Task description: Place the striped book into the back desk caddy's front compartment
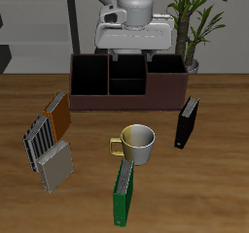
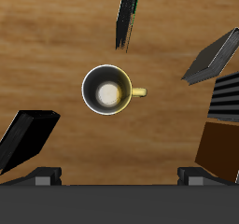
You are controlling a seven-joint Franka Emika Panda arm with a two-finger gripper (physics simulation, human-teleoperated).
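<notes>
On the wooden surface (image 1: 209, 169), off to one side, lies the striped book (image 1: 37, 137). It stands on edge between two other books and touches both. The orange-brown book (image 1: 58, 116) is on its far side, closer to the back desk caddy (image 1: 126, 84). The plain grey book (image 1: 55, 165) is on its near side, closer to the front edge.

The caddy is a low dark red-brown box at the back of the surface. Its front compartment (image 1: 126, 85) is the small middle cell by the front wall, and it looks dark inside.

A cup (image 1: 138, 143) with a yellow handle stands in the middle of the surface. A green book (image 1: 122, 191) stands on edge just in front of it. A black book (image 1: 187, 121) stands on edge on the other side of the cup.

The hand (image 1: 132, 54) hangs high above the cup and holds nothing. It is wide open.
</notes>
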